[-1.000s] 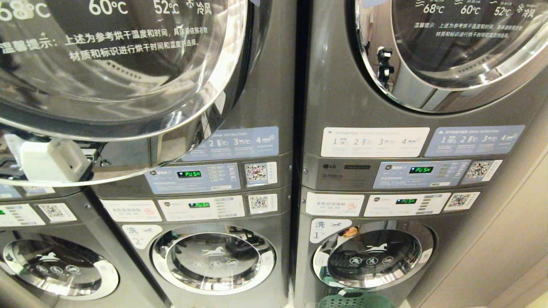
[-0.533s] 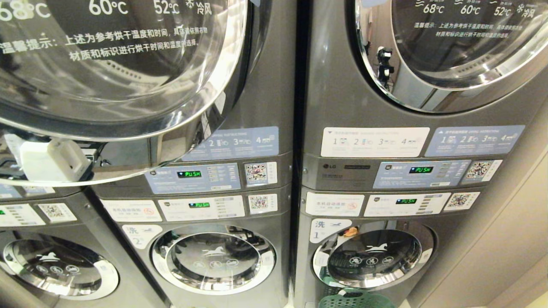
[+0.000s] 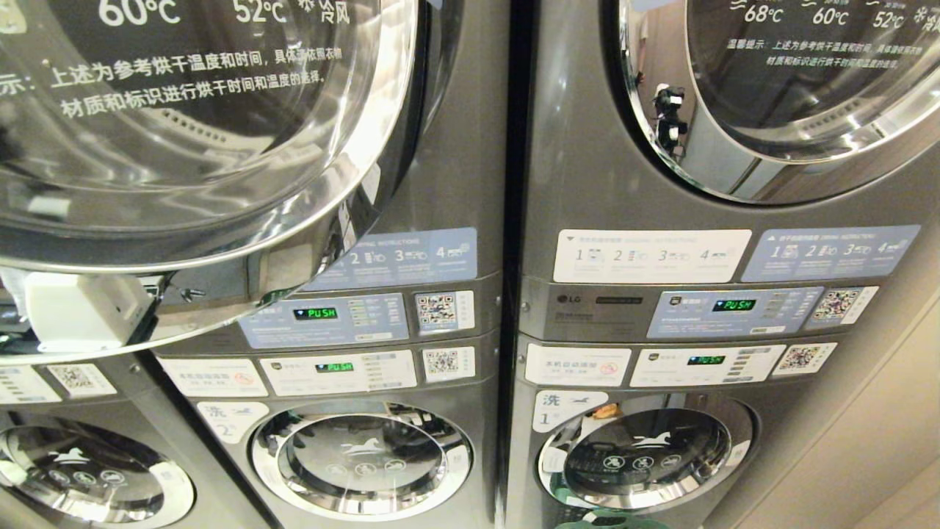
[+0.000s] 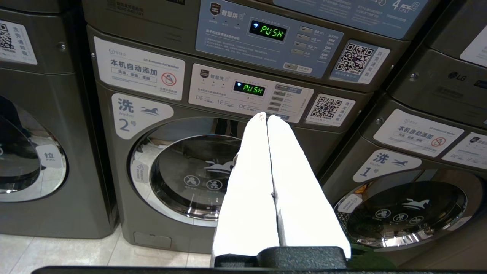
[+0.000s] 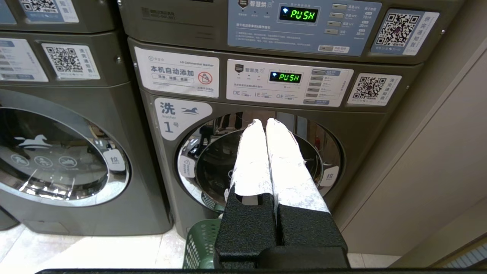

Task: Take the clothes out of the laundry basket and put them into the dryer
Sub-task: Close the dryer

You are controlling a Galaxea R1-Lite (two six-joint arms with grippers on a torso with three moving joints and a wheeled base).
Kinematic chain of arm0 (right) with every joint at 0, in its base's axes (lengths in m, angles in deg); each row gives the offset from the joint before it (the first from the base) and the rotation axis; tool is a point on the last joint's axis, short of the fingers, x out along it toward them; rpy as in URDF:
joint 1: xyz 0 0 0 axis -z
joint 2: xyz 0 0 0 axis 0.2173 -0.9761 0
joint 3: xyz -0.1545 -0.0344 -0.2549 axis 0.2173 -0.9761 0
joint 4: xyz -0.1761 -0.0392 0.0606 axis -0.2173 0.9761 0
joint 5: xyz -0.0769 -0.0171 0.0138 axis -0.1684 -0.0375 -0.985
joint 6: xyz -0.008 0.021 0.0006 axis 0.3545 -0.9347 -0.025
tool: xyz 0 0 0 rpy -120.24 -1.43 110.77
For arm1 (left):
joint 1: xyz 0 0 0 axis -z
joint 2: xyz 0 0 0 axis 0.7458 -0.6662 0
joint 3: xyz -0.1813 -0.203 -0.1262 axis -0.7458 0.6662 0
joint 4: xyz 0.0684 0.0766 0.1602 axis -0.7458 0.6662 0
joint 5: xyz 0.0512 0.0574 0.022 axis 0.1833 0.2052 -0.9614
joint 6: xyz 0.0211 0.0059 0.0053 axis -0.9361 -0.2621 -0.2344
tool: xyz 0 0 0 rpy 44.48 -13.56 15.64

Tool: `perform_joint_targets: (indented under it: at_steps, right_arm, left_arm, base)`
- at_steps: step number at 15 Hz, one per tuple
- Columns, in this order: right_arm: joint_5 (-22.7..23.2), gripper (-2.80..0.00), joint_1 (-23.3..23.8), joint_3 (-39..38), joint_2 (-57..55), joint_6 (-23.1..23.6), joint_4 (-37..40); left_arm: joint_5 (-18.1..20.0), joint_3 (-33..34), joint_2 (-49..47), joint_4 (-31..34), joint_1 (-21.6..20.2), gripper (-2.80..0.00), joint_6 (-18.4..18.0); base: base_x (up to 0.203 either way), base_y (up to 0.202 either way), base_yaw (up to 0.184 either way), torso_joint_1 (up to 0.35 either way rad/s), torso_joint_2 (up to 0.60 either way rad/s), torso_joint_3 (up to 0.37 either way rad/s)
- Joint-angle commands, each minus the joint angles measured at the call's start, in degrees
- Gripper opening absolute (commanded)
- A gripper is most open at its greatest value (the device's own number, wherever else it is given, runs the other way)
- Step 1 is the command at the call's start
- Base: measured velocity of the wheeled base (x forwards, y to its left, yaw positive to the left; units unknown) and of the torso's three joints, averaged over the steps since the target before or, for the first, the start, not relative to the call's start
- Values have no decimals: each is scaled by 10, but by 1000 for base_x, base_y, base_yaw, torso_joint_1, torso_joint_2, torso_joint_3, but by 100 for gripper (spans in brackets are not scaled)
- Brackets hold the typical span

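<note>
Stacked grey metal machines fill the head view, dryers above and washers below. The left dryer's round glass door [image 3: 183,125], ringed in chrome, stands swung open toward the camera and carries white print reading 60°C and 52°C over lines of Chinese text; the right dryer door [image 3: 800,88] is shut and reads 68°C, 60°C and 52°C. An LG badge [image 3: 565,299] sits on the right stack's panel, and green displays [image 3: 322,313] spell PUSH beside square QR stickers [image 3: 437,310]. The lower machines bear rounded white labels, "洗 2" [image 4: 131,114] and "洗 1" [image 5: 175,114], with a running-horse mark, and a white sticker headed "LG Commercial Washer". The green plastic laundry basket [image 5: 201,245], with a slotted lattice wall, stands on the pale tiled floor [image 5: 95,249] right in front of washer 1; whether it holds clothes cannot be told. The left gripper [image 4: 267,116] points at washer 2, its long white-wrapped fingers [image 4: 251,182] pressed together with nothing between them. The right gripper [image 5: 261,121] points at washer 1's porthole, its wrinkled white fingers [image 5: 253,160] likewise together and empty on black textured mounts.
</note>
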Motion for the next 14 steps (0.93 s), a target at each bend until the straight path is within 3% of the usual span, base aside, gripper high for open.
perform_joint_targets:
  at_steps: [1, 5, 7, 8, 10, 14]
  right_arm:
    - [0, -280, 0, -4, 0, 0, 0]
    - [0, -280, 0, -4, 0, 0, 0]
    - [0, -280, 0, -4, 0, -1, 0]
    - [0, -280, 0, -4, 0, -3, 0]
    - [0, -280, 0, -3, 0, -3, 0]
    - [0, -280, 0, -2, 0, -4, 2]
  left_arm:
    - [0, 18, 0, 0, 0, -280, 1]
    - [0, 17, -1, -1, 0, -280, -7]
    - [2, 16, -1, -10, -1, -280, -43]
    - [2, 8, 0, -51, -1, -280, -57]
    - [25, -65, -3, -97, 0, -280, -72]
    - [127, -289, -69, -80, 0, -280, -80]
  base:
    - [0, 0, 0, 0, 0, 0]
    - [0, 0, 0, 0, 0, 0]
    - [0, 0, 0, 0, 0, 0]
    - [0, 0, 0, 0, 0, 0]
    - [0, 0, 0, 0, 0, 0]
    - [0, 0, 0, 0, 0, 0]
